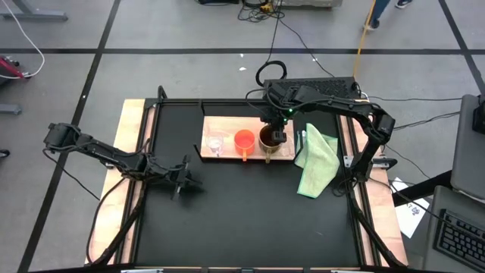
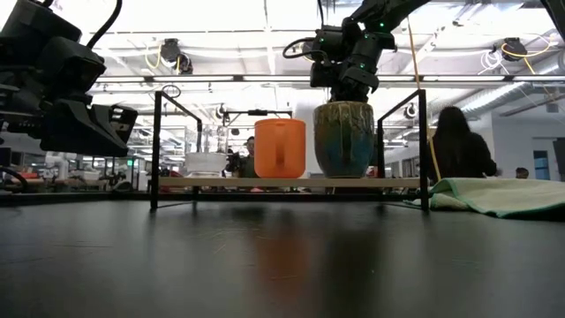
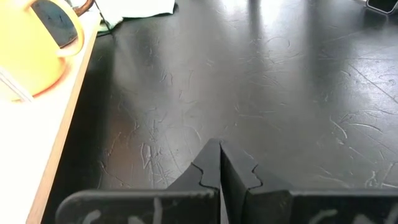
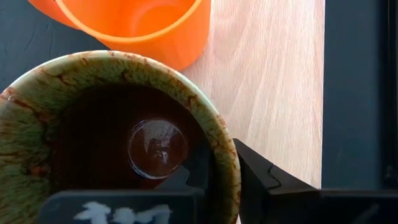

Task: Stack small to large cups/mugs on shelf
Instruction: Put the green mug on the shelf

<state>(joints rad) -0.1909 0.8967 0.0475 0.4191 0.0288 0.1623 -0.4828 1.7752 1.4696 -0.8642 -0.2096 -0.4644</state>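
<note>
Three cups stand in a row on the light-wood shelf [image 1: 227, 123]: a tiny clear glass one [image 1: 216, 145], an orange one [image 1: 244, 141] and a brown-streaked green glossy mug [image 1: 267, 137]. In the low view the orange cup [image 2: 280, 147] and the mug [image 2: 343, 140] stand upright on the board [image 2: 291, 182]. My right gripper [image 4: 224, 155] reaches down from above and is shut on the mug's rim. My left gripper [image 1: 184, 182] is shut and empty over the black table on the left; its wrist view shows its fingers [image 3: 221, 165] closed. My right gripper holds the green mug by its rim [image 4: 219, 134], one finger inside the mug [image 4: 189, 177] and one outside [image 4: 264, 177]. The fingers come from above, pointing down. The mug stands upright with its base on the shelf [image 2: 343, 175].
A pale green cloth [image 1: 318, 163] lies on the table just right of the shelf. The shelf stands on a dark frame with upright posts [image 2: 155, 146]. Bare black table [image 1: 250, 212] lies in front of the shelf. People show in the room behind [image 2: 459, 141].
</note>
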